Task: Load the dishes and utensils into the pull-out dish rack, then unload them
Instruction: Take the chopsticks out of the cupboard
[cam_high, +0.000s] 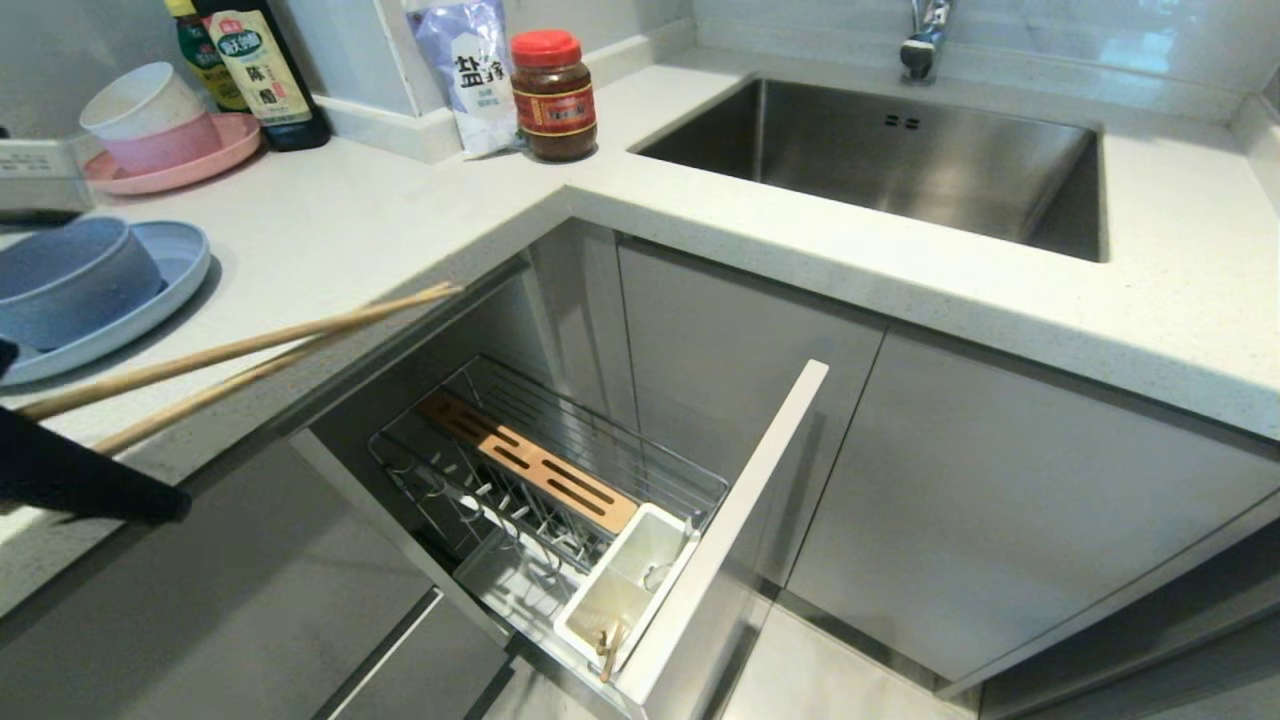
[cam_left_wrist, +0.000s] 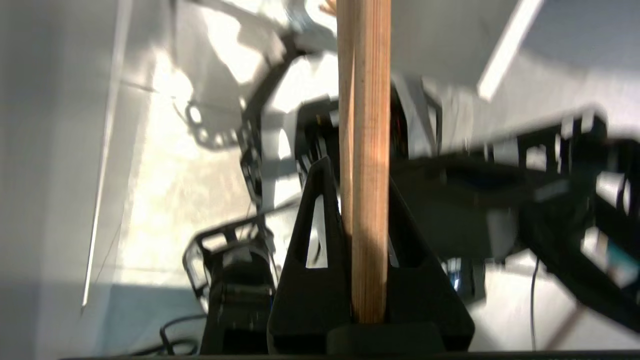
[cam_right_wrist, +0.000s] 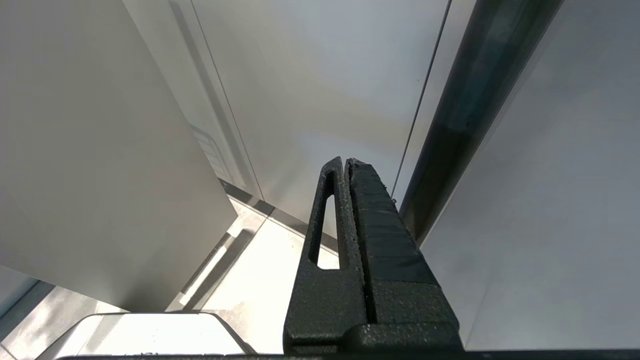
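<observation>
**Left gripper: chopsticks held above the counter edge**

My left gripper (cam_left_wrist: 360, 200) is clamped on the pair of chopsticks (cam_high: 240, 350). They extend rightward over the counter (cam_high: 380, 220) edge, above the pulled-out dish rack (cam_high: 540, 470). The blue bowl (cam_high: 65, 280) sits on the blue plate (cam_high: 175, 265) at far left. My right gripper (cam_right_wrist: 346, 165) is pressed together, empty, near the cabinet fronts (cam_right_wrist: 325, 75).

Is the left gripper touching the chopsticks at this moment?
Touching. In the left wrist view the left gripper has its fingers closed on the chopsticks, which stand up between them with no gap on either side.
</observation>
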